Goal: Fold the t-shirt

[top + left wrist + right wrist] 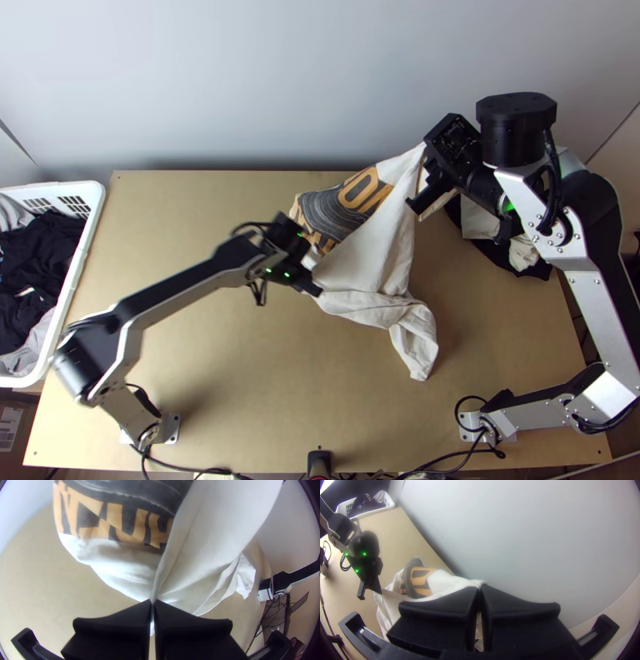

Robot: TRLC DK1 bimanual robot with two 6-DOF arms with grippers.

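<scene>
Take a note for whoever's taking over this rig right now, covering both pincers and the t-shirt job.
Left pincer: shut on the printed t-shirt.
Right pincer: shut on another part of it, held higher.
T-shirt: drawn up between them, lower part crumpled.
Done: both grips; no neat fold yet.
To do: probably lay it flat, then fold.
Laundry basket: left side, holding clothes.

The t-shirt [368, 264] is matt, creased cloth. The wooden table [240, 352] looks smooth, with a dull sheen. The laundry basket [90, 228] is smooth plastic; the right arm's links [590, 294] look like satiny metal.
</scene>
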